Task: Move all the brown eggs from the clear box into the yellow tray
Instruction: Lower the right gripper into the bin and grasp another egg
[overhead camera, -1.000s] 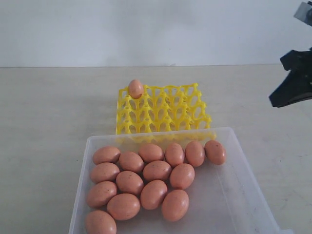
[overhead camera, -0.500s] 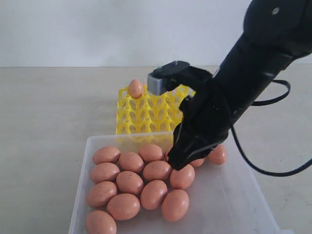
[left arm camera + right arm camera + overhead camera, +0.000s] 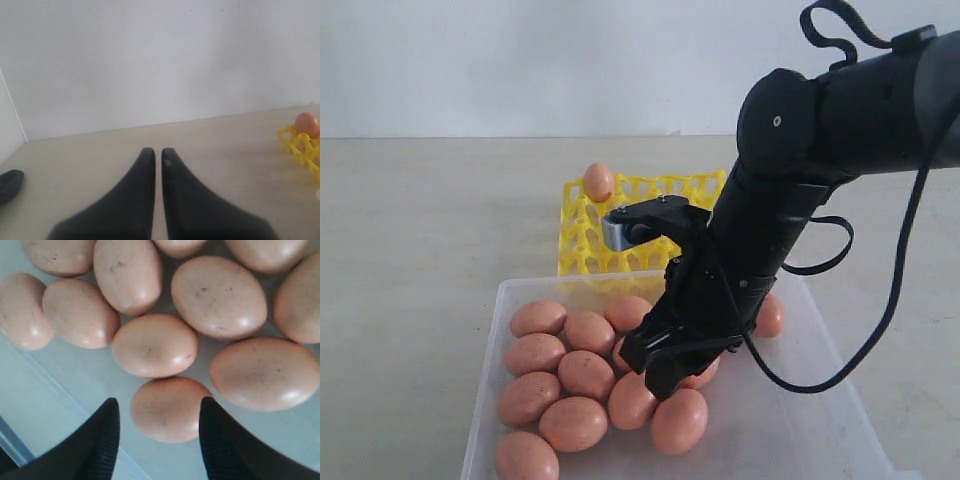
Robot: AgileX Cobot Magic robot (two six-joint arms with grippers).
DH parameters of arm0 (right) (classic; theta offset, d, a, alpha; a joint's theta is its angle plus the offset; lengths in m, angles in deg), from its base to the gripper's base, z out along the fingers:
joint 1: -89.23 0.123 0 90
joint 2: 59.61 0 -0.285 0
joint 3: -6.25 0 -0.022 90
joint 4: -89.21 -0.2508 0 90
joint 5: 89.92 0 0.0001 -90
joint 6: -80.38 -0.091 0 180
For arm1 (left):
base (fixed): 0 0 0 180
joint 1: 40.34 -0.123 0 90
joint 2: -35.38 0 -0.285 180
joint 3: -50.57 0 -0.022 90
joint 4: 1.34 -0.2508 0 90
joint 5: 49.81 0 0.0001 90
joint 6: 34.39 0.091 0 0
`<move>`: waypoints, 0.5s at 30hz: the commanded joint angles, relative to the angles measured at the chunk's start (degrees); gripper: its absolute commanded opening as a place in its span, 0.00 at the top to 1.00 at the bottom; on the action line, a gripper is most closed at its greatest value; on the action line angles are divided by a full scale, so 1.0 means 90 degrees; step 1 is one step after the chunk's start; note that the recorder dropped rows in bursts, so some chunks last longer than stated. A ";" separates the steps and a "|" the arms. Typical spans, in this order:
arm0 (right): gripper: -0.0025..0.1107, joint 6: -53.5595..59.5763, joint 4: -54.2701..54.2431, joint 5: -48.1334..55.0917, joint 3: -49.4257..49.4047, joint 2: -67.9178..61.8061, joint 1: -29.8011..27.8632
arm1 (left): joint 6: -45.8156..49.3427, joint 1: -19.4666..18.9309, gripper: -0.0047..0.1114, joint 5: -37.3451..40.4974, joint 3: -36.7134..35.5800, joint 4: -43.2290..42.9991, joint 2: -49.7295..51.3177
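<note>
The clear box [image 3: 795, 420] lies under my right gripper [image 3: 159, 406]. The yellow tray [image 3: 582, 248] stands beyond it, past the box's far wall. The brown eggs [image 3: 573, 423] crowd the box floor ahead of and beside my jaws, and one more egg [image 3: 598, 182] sits in a tray corner. My jaws are partly open, with a single egg [image 3: 170, 410] between the fingertips and touching neither.

To grip it well, I judge I should sink until the pads reach its widest part. I should keep both tips off the neighbours just ahead, then close gently and lift straight up.

My left gripper [image 3: 157, 152] idles well apart from the box, jaws all but together.

A second ago my right arm hung off to the side. Half a second ago it was over the far row. No egg has shifted.
</note>
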 commanded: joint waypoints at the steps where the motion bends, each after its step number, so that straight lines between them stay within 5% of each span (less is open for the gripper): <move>1: 0.59 0.0063 0.0645 0.0259 0.0205 0.0024 0.0002 | 0.0018 0.0041 0.92 -0.0043 -0.0023 0.0017 -0.0019; 10: 0.59 -0.3086 0.3623 -0.0041 0.0710 0.0004 0.0002 | 0.0018 0.0041 0.92 -0.0044 -0.0023 0.0017 -0.0019; 15: 0.60 -0.3593 0.4703 -0.0017 0.0721 0.0001 0.0002 | 0.0018 0.0041 0.92 -0.0044 -0.0023 0.0017 -0.0019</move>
